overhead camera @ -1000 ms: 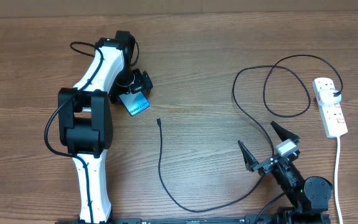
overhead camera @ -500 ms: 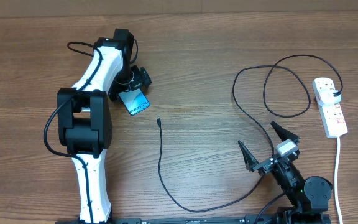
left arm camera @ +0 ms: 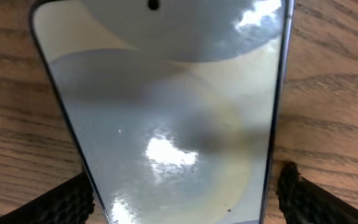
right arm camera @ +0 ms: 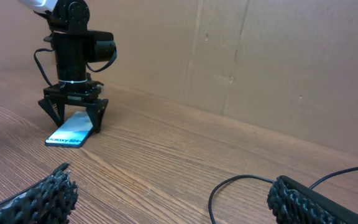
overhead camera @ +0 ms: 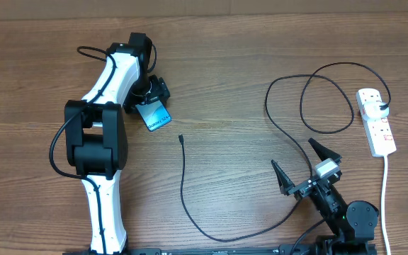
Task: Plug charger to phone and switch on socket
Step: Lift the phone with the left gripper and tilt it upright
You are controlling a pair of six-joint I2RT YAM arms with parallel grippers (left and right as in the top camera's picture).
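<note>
1 phone (overhead camera: 154, 116). 1 charger (overhead camera: 183, 184), single black cable. 1 socket (overhead camera: 376, 122) with 1 white cord (overhead camera: 385, 191). 2 robot arms: left arm (overhead camera: 108, 85), right arm (overhead camera: 338, 209). 2 pincers, one per arm: left pincer (overhead camera: 151, 101), right pincer (overhead camera: 294, 154). 1 table (overhead camera: 232, 57). Red switches on the socket are too small to count.

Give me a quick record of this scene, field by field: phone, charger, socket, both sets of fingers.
phone: flat on table, screen lit
left gripper: open, fingers straddling phone
charger tip: loose on table, apart from phone, not plugged in
socket: across the table from phone, neither gripper at it
right gripper: open, empty, beside the cable
</note>
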